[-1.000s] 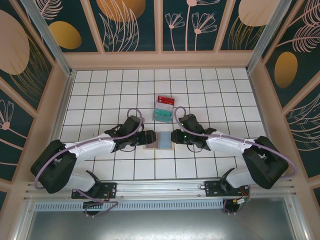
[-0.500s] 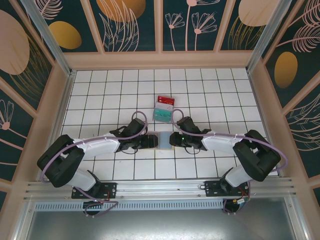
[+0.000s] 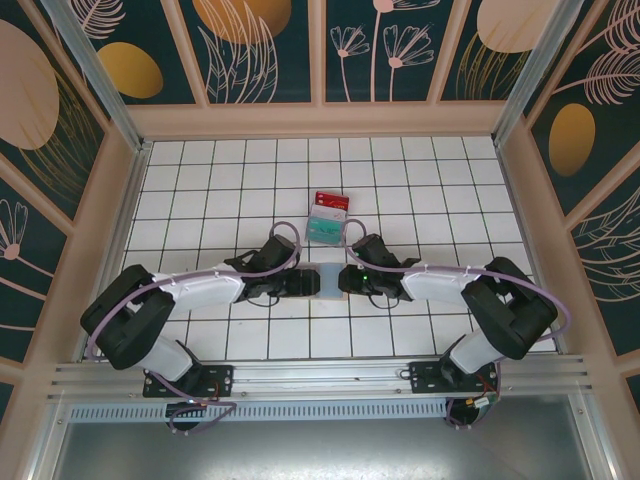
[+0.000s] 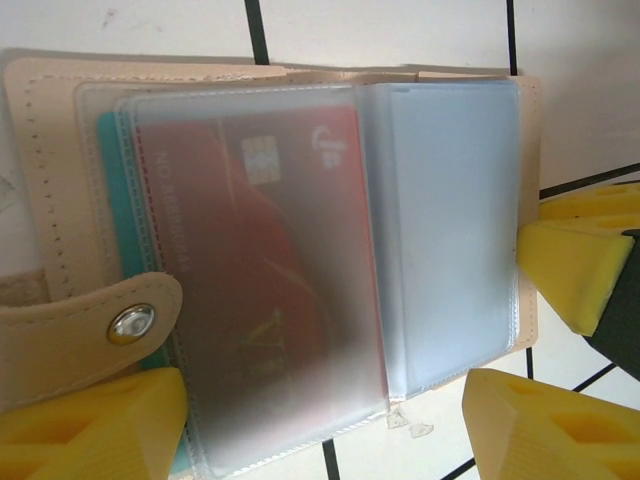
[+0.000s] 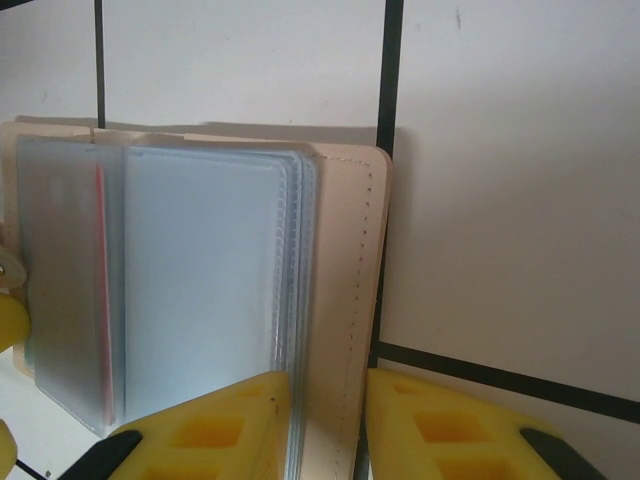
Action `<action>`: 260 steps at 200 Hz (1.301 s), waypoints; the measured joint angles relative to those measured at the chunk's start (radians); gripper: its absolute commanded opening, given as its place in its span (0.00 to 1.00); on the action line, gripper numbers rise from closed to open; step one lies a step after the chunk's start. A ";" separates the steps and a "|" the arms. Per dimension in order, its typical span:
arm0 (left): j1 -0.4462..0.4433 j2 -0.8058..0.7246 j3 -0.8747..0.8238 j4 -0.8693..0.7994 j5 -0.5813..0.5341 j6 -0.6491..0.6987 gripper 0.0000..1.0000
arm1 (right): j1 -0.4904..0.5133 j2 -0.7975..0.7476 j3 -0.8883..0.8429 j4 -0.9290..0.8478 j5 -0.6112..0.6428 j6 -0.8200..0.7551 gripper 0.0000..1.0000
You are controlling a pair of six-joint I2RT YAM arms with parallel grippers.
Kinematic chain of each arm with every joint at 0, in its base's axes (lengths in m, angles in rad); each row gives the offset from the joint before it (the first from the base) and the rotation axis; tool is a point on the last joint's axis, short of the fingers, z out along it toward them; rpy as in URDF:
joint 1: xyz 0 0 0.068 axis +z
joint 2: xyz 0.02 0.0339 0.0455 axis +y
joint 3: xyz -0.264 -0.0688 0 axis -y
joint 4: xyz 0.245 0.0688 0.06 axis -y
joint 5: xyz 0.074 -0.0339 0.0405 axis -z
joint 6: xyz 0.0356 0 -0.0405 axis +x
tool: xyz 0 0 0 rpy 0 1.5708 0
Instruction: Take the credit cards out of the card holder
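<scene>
In the top view the left gripper (image 3: pixel 305 283) sits at 9 o'clock of the card holder (image 3: pixel 324 280), which lies open near the middle of the white tiled floor (image 3: pixel 200 180). Its claw is released. In the left wrist view its two yellow fingers (image 4: pixel 95 425) stand wide apart at 7 and 5 o'clock, along the holder's near edge, clamping nothing.

In that view a tan snap strap (image 4: pixel 90 325) crosses the 8 o'clock corner. A red card (image 4: pixel 265 260) with a chip shows through the frosted sleeves (image 4: pixel 450 230), and a teal card (image 4: pixel 107 200) peeks out behind it at 9 o'clock.

At 12 o'clock of the holder, near it but apart, loose credit cards (image 3: pixel 327 222) lie overlapped, red farthest and teal nearest.

The right gripper (image 3: pixel 343 279) sits at 3 o'clock of the holder, not grasping it. In the right wrist view its fingers (image 5: pixel 215 430) stand apart over the tan cover's edge at 6 o'clock, with nothing caught between them.
</scene>
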 measured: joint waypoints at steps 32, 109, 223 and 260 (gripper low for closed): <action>-0.003 0.013 0.011 0.000 0.004 0.008 0.73 | 0.001 0.002 0.001 0.000 0.001 0.000 0.27; -0.019 0.048 0.051 -0.005 0.025 0.022 0.73 | 0.002 0.008 0.005 -0.001 0.002 0.000 0.27; -0.023 0.048 0.106 -0.024 0.026 0.050 0.72 | 0.007 0.008 0.009 -0.001 0.007 0.000 0.28; -0.034 0.048 0.138 -0.023 0.029 0.060 0.71 | 0.014 -0.004 0.009 -0.009 0.028 0.005 0.31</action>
